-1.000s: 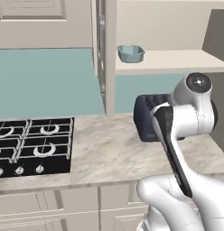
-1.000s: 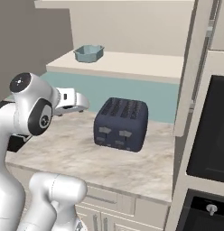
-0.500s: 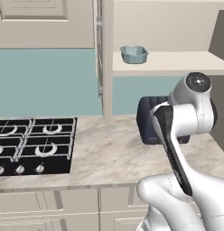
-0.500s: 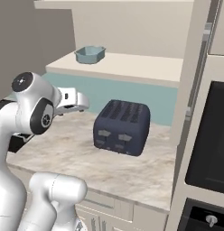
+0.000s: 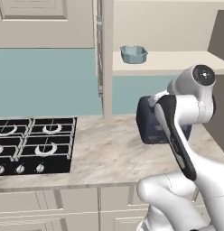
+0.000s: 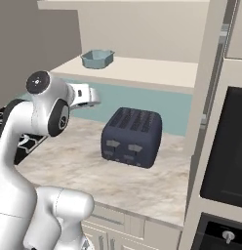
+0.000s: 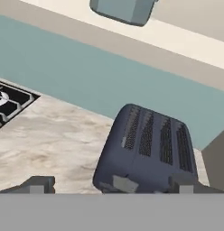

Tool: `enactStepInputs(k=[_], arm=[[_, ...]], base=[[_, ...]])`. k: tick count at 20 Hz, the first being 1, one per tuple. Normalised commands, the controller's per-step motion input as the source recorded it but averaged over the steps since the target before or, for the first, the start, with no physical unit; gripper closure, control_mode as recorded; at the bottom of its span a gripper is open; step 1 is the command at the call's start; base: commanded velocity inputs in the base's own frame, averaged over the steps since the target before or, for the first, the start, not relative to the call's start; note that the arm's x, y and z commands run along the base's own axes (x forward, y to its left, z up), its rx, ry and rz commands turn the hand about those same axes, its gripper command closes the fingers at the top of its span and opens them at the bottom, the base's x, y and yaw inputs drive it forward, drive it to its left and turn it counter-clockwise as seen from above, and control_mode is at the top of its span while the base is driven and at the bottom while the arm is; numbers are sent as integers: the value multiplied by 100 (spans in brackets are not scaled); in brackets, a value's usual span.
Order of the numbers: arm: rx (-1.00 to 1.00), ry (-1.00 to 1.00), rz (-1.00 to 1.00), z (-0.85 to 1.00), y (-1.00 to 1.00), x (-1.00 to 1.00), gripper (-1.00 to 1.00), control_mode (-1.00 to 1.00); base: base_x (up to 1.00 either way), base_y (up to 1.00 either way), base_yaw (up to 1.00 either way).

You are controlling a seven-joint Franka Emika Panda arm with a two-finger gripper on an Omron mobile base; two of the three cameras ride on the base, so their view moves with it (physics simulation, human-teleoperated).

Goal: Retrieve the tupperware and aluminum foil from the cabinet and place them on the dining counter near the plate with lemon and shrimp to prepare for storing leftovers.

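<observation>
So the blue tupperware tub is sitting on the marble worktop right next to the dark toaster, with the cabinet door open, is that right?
Not quite. The tupperware sits up on the cabinet's pale shelf, above the worktop, not beside the toaster. The right base view shows this clearly. The rest holds: the toaster stands on the marble worktop and the cabinet door is open.
</observation>
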Motion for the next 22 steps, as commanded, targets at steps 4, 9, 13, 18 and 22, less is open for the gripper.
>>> enactStepInputs(k=[4,9,13,18,22], arm=[[6,-18,11,63,0,34,-100,-100],[7,-5,1,56,0,45,-100,-100],[12,-18,-16,58,0,33,-100,-100],[13,-14,-24,40,0,39,-100,-100],[12,-2,-15,15,0,43,-100,-100]], base=[[0,0,0],[0,0,0],[0,0,0],[0,0,0],[0,0,0]])
